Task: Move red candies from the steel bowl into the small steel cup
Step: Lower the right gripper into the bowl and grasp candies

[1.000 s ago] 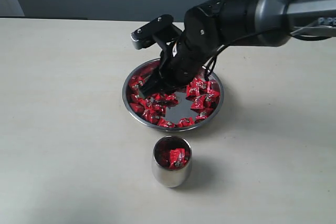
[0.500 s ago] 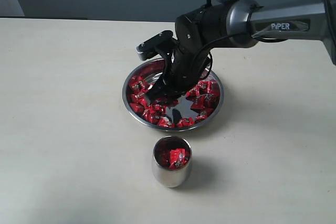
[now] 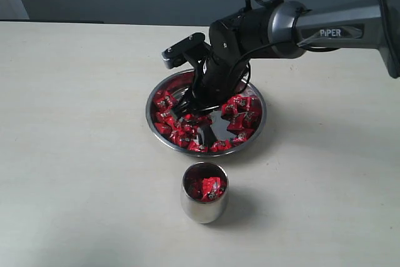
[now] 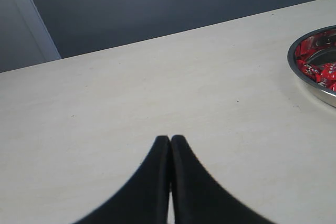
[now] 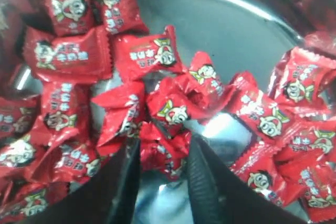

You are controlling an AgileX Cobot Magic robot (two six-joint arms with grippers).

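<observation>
**Item: red candies (image 3: 240,117), loose lot.** Small pillow-shaped sweets in shiny red wrappers with crimped, saw-toothed ends. They lie heaped in the steel bowl (image 3: 148,117), on either side of the right fingers (image 5: 210,187) and beyond their tips. Bare steel shows directly beneath the fingers.

**Nearest piece:** one red candy (image 5: 157,158) lies in the bowl near the tips of the right fingers. The fingers stand partly apart. Whether they are clamped on it, and how firmly, cannot be judged.

**Handling (judged):** Very light. The foil is slick and crinkles, and the core inside is probably firm. Best taken across the plump middle. The flat crimped ends would fold or slip out, and neighbouring pieces touching the one taken may drag along.

**Orientation:** the piece near the fingertips is crumpled, and how its long axis lies is not certain. The pieces around it point every way, some flat and some tipped on edge.

**Destination:** the small steel cup (image 3: 201,207) stands upright with its mouth up, outside the bowl and well apart from the right fingers. A few candies are already inside.

**Left fingers (image 4: 186,182):** pressed together tip to tip and holding nothing, above bare surface (image 3: 81,154). The bowl rim is off to one side of them.
</observation>
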